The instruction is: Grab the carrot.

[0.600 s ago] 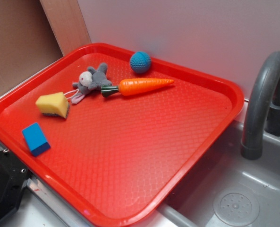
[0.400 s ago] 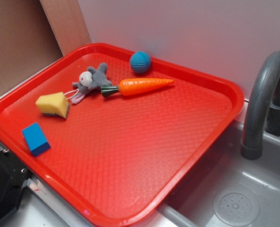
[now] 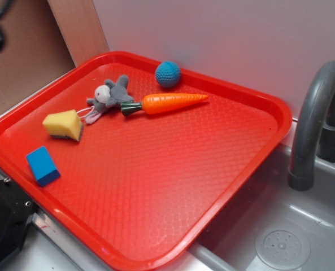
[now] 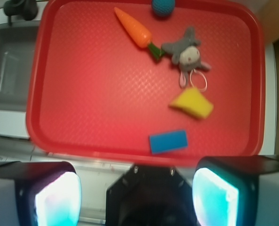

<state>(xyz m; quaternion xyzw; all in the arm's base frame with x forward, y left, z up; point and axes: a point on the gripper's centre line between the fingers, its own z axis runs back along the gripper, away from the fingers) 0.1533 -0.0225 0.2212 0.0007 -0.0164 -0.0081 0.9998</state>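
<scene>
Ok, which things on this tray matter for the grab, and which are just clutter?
Needed:
carrot
gripper, jaws spread wide, empty

Clutter:
grey plush, beside the carrot's green end
blue ball
yellow sponge
blue block

I've got a red tray (image 3: 257, 147) sitting half over the grey sink (image 3: 303, 226). On it: the carrot (image 3: 170, 103) with its green stem touching a grey plush (image 3: 109, 95), a blue ball (image 3: 168, 74) near the back rim, a yellow sponge wedge (image 3: 63, 125) and a blue block (image 3: 42, 165).
</scene>
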